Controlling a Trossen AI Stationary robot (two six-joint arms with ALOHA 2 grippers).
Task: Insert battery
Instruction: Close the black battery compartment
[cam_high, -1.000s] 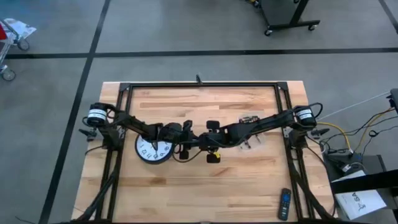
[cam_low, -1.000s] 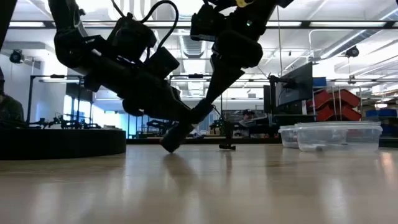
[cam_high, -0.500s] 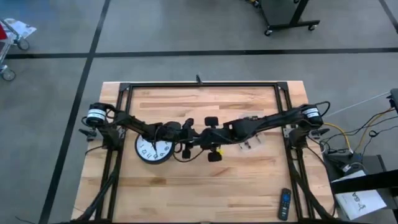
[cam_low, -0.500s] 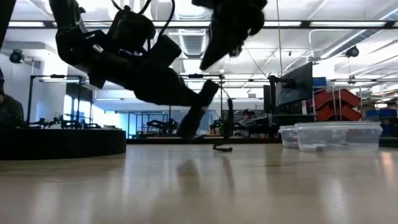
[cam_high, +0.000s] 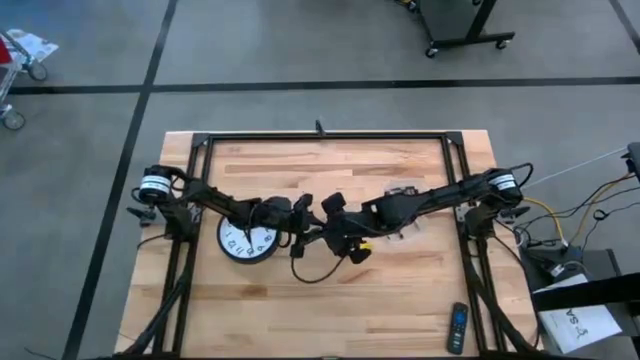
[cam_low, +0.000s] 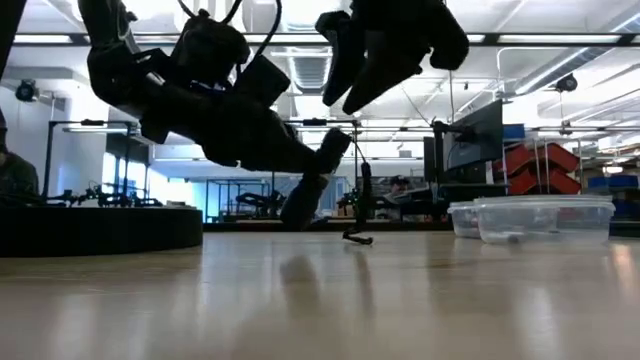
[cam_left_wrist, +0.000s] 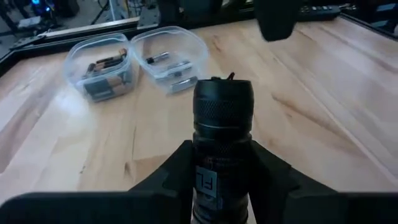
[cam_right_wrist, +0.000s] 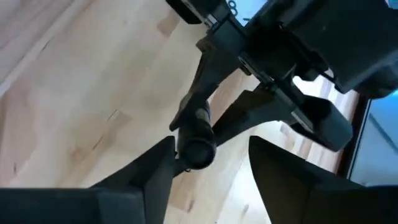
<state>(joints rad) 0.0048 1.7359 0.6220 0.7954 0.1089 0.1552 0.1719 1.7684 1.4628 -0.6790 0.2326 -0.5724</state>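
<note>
Left gripper (cam_left_wrist: 221, 177) clamps black flashlight (cam_left_wrist: 222, 124) just right of clock (cam_high: 245, 240). Right gripper (cam_right_wrist: 208, 165) beside flashlight, fingers spread, empty. 2 clear containers (cam_left_wrist: 140, 59) beyond.

The scene is lit evenly from overhead, and the table (cam_high: 330, 290) is shown without harsh shadows in the high view. In the low view, ceiling light strips (cam_low: 530, 40) are blown out and both arms are reduced to silhouettes against them. The flashlight (cam_left_wrist: 222, 124) is rendered sharply between the left gripper's fingers (cam_left_wrist: 168, 180), while the containers (cam_left_wrist: 137, 59) beyond it are slightly softened.
</note>
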